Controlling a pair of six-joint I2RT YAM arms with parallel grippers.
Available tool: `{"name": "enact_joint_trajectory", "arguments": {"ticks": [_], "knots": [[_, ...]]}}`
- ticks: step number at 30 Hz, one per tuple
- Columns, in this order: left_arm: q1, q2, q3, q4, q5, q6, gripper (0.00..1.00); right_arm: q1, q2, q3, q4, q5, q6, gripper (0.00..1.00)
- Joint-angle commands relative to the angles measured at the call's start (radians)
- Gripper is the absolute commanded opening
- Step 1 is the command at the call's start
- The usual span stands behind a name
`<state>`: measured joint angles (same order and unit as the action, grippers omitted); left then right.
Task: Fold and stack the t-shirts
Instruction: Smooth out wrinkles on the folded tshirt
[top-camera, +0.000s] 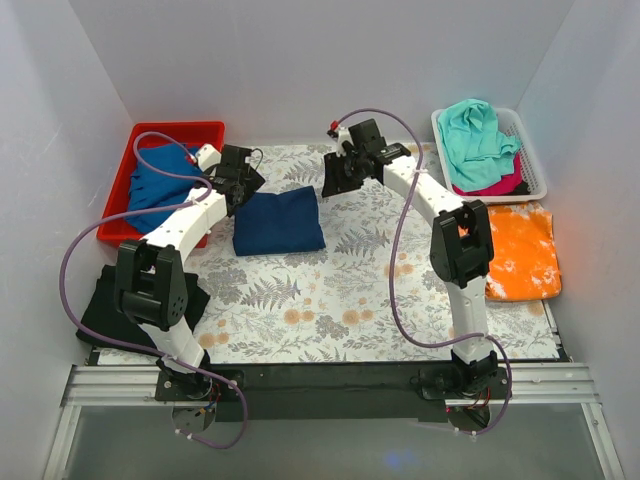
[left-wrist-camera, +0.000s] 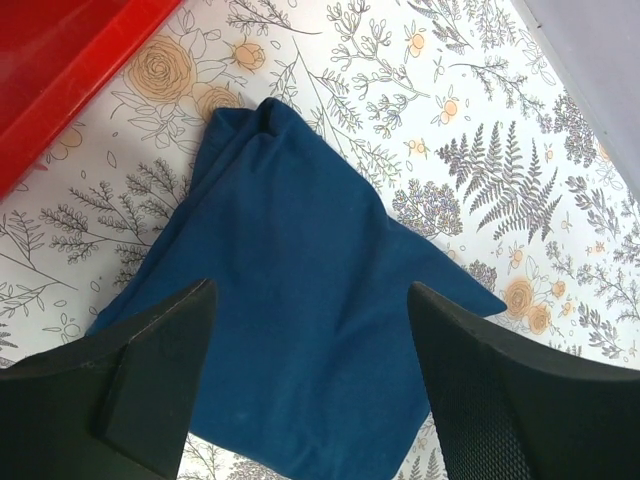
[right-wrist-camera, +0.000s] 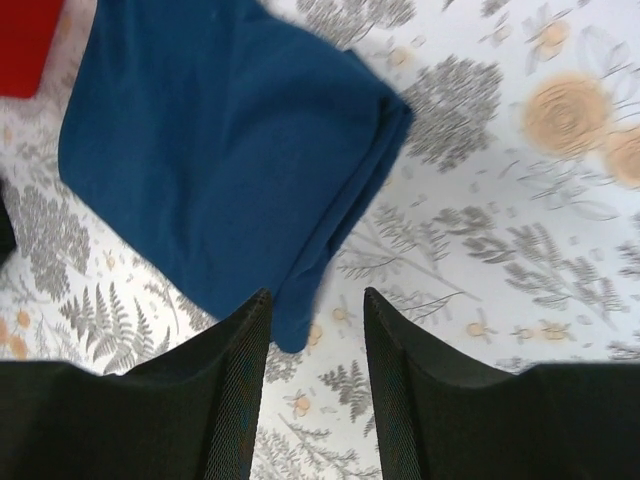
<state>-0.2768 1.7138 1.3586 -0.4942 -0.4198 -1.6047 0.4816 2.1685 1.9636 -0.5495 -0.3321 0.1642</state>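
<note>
On table (top-camera: 300, 300), folded navy t-shirt (top-camera: 279, 221), long axis left-right

The folded blue shirt (top-camera: 279, 221) lies far-middle on the table (top-camera: 330, 300), with open patterned cloth on its near side and between the arm bases. The red bin (top-camera: 170, 130) stands close on its left, and the left arm (top-camera: 185, 225) crosses the bin's near corner. The right gripper (top-camera: 343, 172) hangs just beside the shirt's far right corner. A white basket (top-camera: 537, 180) piled with shirts (top-camera: 478, 140) and a flat orange shirt (top-camera: 520, 255) take the right edge. A black cloth (top-camera: 100, 300) lies near left, and walls (top-camera: 300, 60) close three sides.
</note>
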Motion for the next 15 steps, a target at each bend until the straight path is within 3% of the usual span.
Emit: {"name": "enact_joint_trajectory", "arguments": {"ticks": [1, 11, 15], "knots": [[0.007, -0.008, 0.020, -0.014, -0.019, -0.006, 0.76, 0.028, -0.052, -0.049, 0.003, -0.022, -0.018, 0.47], [-0.009, 0.009, -0.151, 0.141, 0.386, 0.022, 0.73, 0.120, 0.011, -0.034, 0.022, -0.050, 0.023, 0.45], [-0.010, 0.036, -0.190, 0.122, 0.380, -0.012, 0.72, 0.120, 0.076, 0.000, 0.037, -0.100, 0.051, 0.45]]}}
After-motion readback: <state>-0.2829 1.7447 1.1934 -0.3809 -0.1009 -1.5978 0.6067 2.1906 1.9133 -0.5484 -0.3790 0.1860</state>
